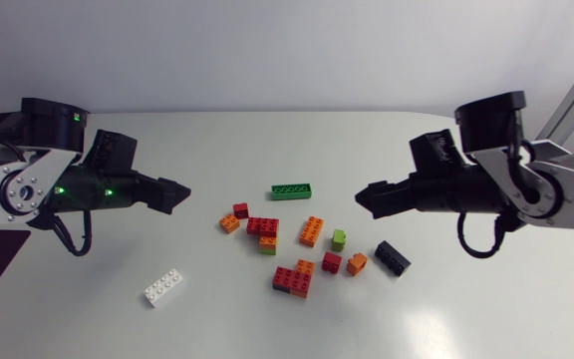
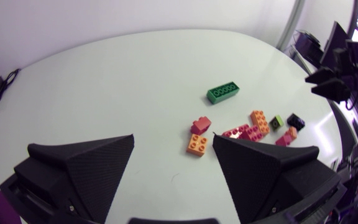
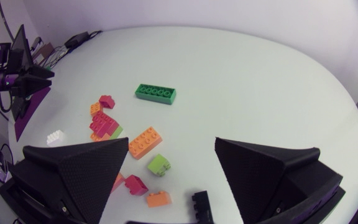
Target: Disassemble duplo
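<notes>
Overall: duplo bricks (image 1: pixel 264 228) lie scattered mid-table in red, orange and lime.
Joined stack (image 1: pixel 294 278): red and orange pieces, at the cluster's near edge.
Green brick (image 1: pixel 293 190): long, apart from the cluster.
White brick (image 1: pixel 165 287): alone, nearer the left arm.
Left gripper (image 1: pixel 185 191): fingers wide apart, empty, touching nothing.
Right gripper (image 1: pixel 359 195): likewise spread, empty.
</notes>
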